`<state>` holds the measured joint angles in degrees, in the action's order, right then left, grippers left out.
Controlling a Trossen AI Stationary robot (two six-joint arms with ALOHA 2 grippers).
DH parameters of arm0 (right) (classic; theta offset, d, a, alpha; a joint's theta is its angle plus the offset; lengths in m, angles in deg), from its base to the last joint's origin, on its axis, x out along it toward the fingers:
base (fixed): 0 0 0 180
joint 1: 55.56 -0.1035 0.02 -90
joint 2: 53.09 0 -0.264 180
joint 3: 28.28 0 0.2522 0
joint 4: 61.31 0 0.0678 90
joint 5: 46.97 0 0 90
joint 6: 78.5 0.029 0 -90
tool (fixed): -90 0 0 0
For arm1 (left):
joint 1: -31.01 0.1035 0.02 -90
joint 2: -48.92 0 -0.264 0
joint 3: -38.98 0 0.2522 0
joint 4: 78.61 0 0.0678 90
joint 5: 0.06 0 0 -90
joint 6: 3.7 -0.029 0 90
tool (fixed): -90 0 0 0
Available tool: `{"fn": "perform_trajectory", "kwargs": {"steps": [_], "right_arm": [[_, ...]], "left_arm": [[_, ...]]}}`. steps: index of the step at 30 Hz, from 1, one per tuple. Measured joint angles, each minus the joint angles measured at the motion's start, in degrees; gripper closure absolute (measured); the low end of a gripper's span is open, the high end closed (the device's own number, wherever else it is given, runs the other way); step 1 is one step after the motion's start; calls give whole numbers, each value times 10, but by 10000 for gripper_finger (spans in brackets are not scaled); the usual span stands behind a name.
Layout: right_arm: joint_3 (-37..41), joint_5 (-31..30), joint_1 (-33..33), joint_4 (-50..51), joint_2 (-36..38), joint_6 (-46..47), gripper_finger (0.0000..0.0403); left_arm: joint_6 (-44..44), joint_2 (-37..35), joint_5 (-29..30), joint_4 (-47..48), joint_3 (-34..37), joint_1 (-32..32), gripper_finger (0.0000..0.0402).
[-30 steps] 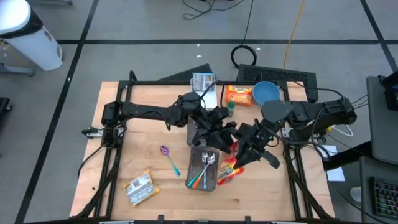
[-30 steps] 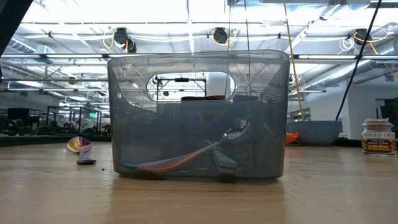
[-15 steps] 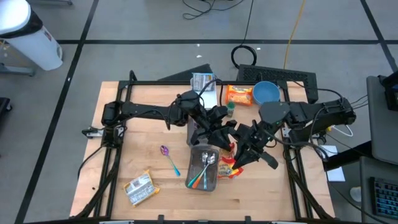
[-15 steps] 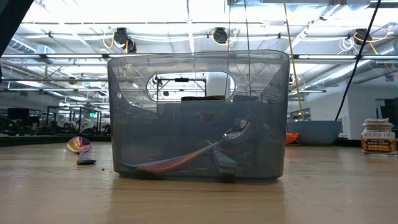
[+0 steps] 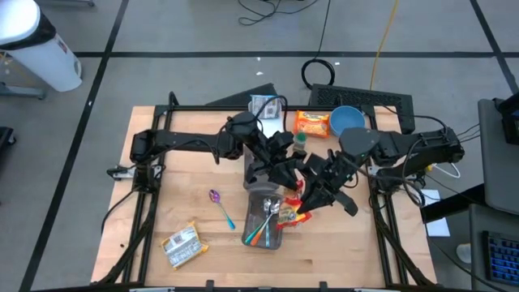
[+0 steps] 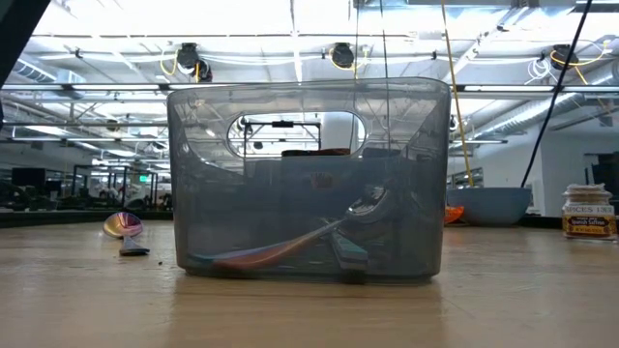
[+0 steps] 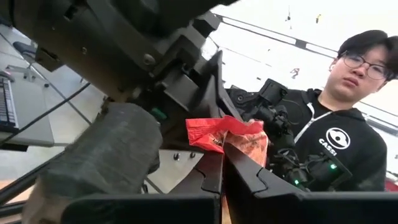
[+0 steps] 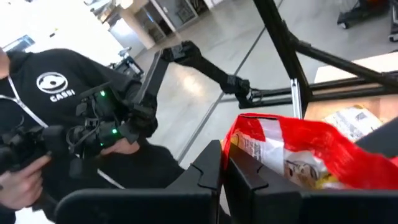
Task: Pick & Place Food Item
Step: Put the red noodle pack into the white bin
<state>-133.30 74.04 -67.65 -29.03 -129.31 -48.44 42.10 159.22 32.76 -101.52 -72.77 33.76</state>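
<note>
While both grippers crowd the grey plastic bin's [image 5: 265, 219] right rim, the right gripper [image 5: 302, 206] and left gripper [image 7: 222, 163] each pinch the crinkled red snack packet [image 5: 293, 212]; bare wooden table [image 5: 340, 251] lies beyond.

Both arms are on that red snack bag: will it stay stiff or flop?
Probably floppy: the red snack bag is crumpled film, bunched at the left gripper. Likely light, hanging from the right gripper by a thin edge. Glossy film may slip.
</note>
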Motion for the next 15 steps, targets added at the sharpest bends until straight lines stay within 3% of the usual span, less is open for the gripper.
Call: {"fn": "perform_trajectory", "kwargs": {"steps": [5,15], "right_arm": [[0,-24,5,-18,1,18,368],[0,-9,36,-22,2,83,211]], "left_arm": [[-16,-17,-17,32,0,8,399],[-113,-58,-20,181,0,39,399]]}}
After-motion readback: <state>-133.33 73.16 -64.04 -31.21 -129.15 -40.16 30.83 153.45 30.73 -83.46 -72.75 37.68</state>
